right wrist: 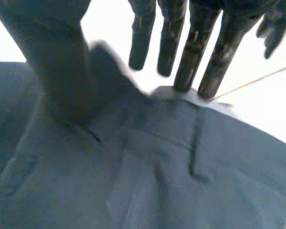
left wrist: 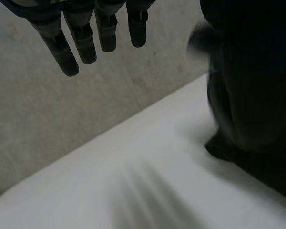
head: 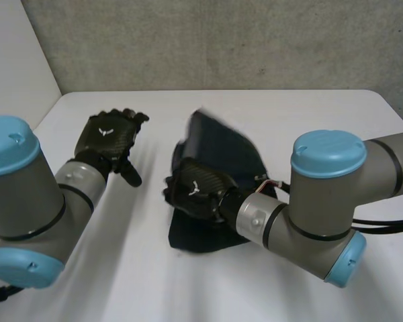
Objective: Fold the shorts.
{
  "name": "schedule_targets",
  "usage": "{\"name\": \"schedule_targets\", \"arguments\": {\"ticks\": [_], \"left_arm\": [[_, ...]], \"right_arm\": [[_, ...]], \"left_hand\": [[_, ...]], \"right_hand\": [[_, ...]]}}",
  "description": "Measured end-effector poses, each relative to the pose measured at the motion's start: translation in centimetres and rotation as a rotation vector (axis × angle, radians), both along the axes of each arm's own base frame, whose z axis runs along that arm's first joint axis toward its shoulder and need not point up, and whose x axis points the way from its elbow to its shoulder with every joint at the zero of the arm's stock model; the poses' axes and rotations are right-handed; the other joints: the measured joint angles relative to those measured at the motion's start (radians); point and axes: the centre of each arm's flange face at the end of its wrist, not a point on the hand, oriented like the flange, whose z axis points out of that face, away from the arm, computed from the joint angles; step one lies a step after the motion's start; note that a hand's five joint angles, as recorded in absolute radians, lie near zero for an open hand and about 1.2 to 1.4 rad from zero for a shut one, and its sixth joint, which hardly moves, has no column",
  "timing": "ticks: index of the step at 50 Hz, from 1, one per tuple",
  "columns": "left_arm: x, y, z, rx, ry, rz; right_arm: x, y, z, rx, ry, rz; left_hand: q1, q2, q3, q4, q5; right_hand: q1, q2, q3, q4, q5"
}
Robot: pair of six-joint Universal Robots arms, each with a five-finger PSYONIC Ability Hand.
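We see only the left released: right robot hand (head: pixel 195 191) carrying a raised part of the dark shorts (head: pixel 221 144) over, left robot hand (head: pixel 111 136) beside them.

I am looking down at a white table (head: pixel 309 114) that is stretching away in front of me. A grey, speckled wall (head: pixel 221 40) is running along its far edge, and a plain white wall (head: pixel 13 54) is closing off the far left corner.
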Motion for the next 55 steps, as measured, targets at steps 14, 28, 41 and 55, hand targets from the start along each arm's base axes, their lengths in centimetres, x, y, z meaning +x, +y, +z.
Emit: {"name": "schedule_targets", "arguments": {"ticks": [14, 28, 41, 55], "left_arm": [[-3.5, -2.6, 3.6, -0.088, 0.057, -0.021], [-9.6, -0.4, -5.0, 0.214, -0.046, -0.138], [-7.4, 0.5, -9.2, 0.41, -0.222, -0.022], [-6.4, 1.6, -0.8, 0.275, -0.121, -0.021]], "right_arm": [[-4.4, -6.8, 8.2, 0.51, -0.502, -0.374], [-5.6, -10.7, 1.1, 0.689, -0.324, -0.675], [-6.3, -10.4, -3.7, 0.686, -0.135, -0.737], [-7.2, -9.5, 1.3, 0.547, -0.266, -0.707]], "left_hand": [[0.0, 0.0, 0.0, 0.0, 0.0], [0.0, 0.0, 0.0, -0.005, 0.0], [-0.018, -0.027, -0.01, -0.005, 0.0], [-0.029, -0.043, -0.025, -0.005, 0.0]], "right_hand": [[-0.36, -0.454, -0.476, -0.452, -0.445], [-0.36, -0.454, -0.476, -0.452, -0.445], [-0.407, -0.492, -0.476, -0.452, -0.445], [-0.416, -0.501, -0.476, -0.452, -0.45]]}}
